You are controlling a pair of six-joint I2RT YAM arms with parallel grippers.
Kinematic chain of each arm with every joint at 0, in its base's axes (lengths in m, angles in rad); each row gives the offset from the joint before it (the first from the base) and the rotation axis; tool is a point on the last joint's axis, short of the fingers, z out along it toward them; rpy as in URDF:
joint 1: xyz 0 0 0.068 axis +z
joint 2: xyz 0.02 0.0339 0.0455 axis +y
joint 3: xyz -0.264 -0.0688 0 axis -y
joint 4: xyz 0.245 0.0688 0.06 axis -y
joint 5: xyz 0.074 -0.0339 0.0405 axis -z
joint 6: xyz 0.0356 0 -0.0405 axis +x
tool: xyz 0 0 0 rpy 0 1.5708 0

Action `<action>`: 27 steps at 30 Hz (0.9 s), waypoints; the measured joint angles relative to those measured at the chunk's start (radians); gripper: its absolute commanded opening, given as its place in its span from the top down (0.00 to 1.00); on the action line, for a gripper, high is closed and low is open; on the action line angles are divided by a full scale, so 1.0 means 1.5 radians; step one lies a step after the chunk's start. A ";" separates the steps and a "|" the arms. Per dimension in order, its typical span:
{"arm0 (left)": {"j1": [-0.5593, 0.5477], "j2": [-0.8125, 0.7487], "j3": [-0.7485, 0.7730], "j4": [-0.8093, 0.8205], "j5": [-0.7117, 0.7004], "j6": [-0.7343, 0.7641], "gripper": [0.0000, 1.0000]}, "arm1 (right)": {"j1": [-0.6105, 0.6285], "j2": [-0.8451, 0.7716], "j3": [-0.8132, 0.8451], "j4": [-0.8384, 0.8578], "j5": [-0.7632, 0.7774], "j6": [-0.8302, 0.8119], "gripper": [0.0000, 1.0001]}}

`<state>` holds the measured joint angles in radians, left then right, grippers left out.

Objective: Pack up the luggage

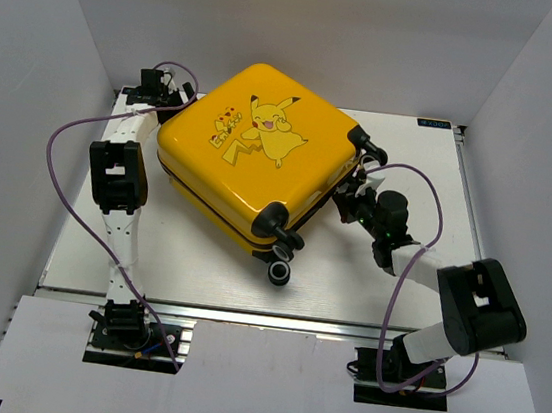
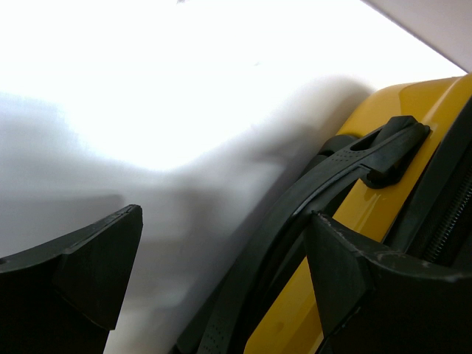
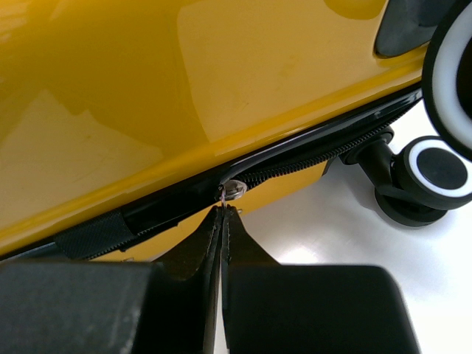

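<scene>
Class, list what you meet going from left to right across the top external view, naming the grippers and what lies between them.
Left gripper → luggage → right gripper, shut on the zip pull.

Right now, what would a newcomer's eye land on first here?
First, the bright yellow luggage with its Pikachu cartoon, lying flat with its shells together in the middle of the table. Next, the right gripper, fingers pinched on the zipper pull at the seam near the wheels. At the far left corner, the left gripper is open, the black handle between its fingers.
</scene>
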<state>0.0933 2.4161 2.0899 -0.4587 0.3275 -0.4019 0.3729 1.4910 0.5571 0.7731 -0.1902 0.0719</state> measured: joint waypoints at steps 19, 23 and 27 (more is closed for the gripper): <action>0.010 -0.264 -0.215 -0.168 -0.221 -0.003 0.02 | 0.073 -0.076 -0.033 -0.075 0.101 -0.002 1.00; 0.027 -0.270 -0.116 -0.205 -0.161 0.019 0.02 | 0.086 -0.086 -0.033 -0.081 0.107 -0.006 1.00; 0.021 -0.273 0.042 -0.228 -0.111 0.023 0.02 | 0.094 -0.088 -0.033 -0.087 0.114 -0.012 1.00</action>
<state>0.1246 2.0068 2.1536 -0.8009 0.1612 -0.3679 0.5144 1.3586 0.5083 0.6430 -0.0193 0.0532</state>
